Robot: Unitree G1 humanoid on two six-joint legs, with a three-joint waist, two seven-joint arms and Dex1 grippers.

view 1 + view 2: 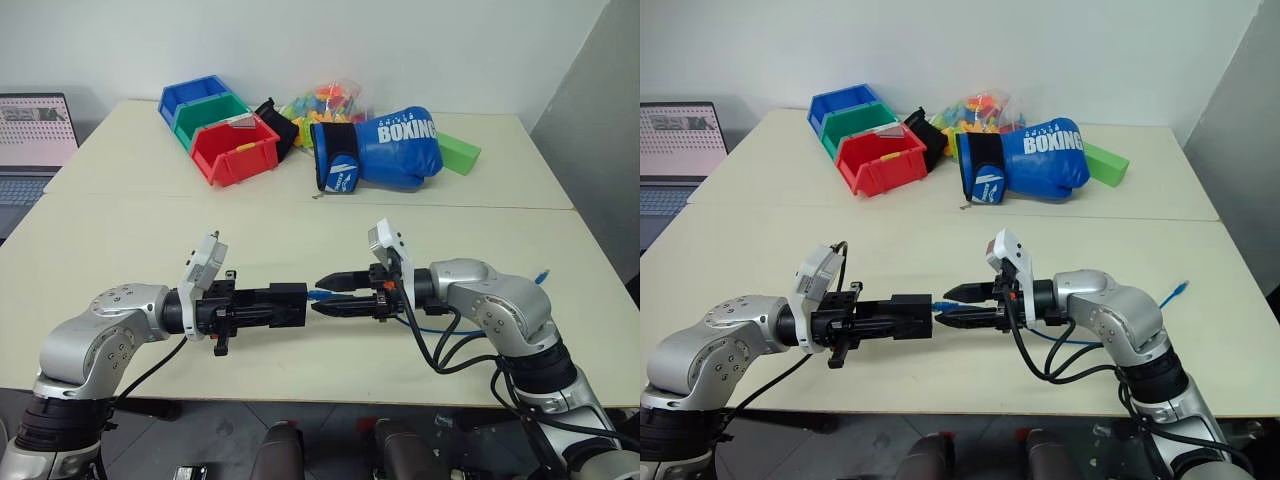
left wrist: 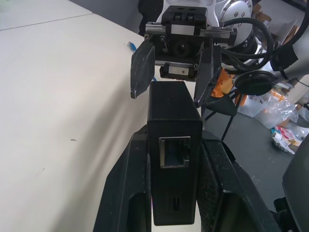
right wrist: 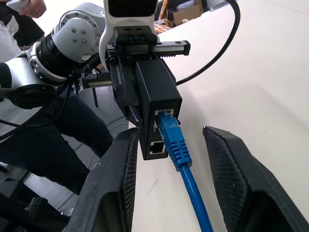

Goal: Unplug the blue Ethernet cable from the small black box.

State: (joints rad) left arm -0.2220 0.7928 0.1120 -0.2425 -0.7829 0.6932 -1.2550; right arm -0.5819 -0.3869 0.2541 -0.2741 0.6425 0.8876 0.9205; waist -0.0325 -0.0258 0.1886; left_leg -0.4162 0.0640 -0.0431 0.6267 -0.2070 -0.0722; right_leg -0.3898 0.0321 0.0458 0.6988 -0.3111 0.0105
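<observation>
The left hand (image 1: 285,305) pinched the small black box (image 3: 155,101) above the worktop (image 1: 300,235); the blue Ethernet cable (image 3: 176,145) ran from its port straight toward the right hand (image 1: 330,295), whose spread fingers (image 3: 241,183) flanked the plug without touching it

A: What do the arms look like?
B: Rounded silver-grey shells with black joint rings. Each wrist carries a white, angular camera housing.
A: And the ends?
B: The left gripper (image 1: 290,306) and the right gripper (image 1: 322,295) are black; the right one's fingers (image 3: 111,193) have a fine cross-hatched texture. A silver rail with small screws sits behind the fingers.
A: Cables?
B: Thick black ones loop under both forearms
</observation>
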